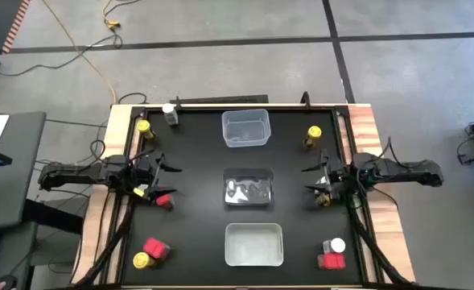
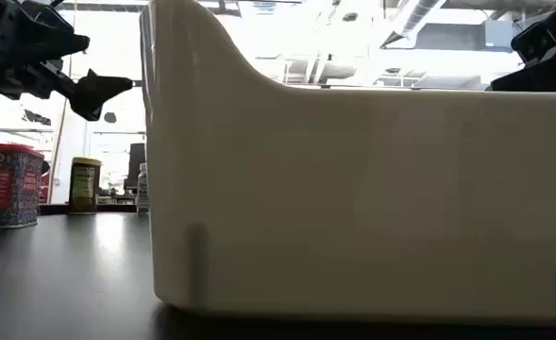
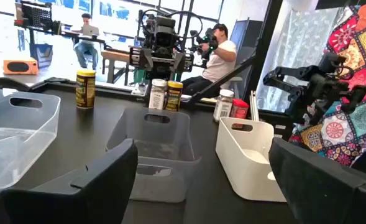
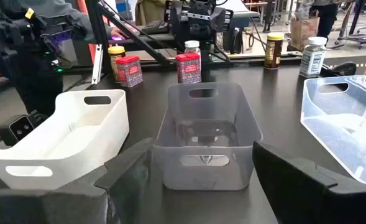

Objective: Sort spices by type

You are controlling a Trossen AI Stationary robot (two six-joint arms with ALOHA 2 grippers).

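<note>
Near edge of the black table [image 1: 196,201]: white tub [image 1: 253,244] at centre. To its left, a red tin [image 1: 155,247] touching a yellow-capped jar [image 1: 141,260]. To its right, a second red tin [image 1: 331,260] touching a white-capped jar [image 1: 336,246].

Mid table: grey tub [image 1: 249,188] at centre. Left claw [image 1: 158,166] hovers at the left edge, fingers spread, holding nothing; a third red tin [image 1: 165,200] and a white-capped jar [image 1: 139,192] lie just below it. Right claw [image 1: 317,179] hovers at the right edge, fingers spread, empty; a jar with a yellow cap [image 1: 326,199] sits just beside it.

Far edge: clear tub [image 1: 245,128] at centre. Left of it, a white-capped bottle [image 1: 171,113] and another yellow jar [image 1: 144,127]. Right of it, a lone yellow-capped jar [image 1: 314,135].

All three tubs hold no spices.
</note>
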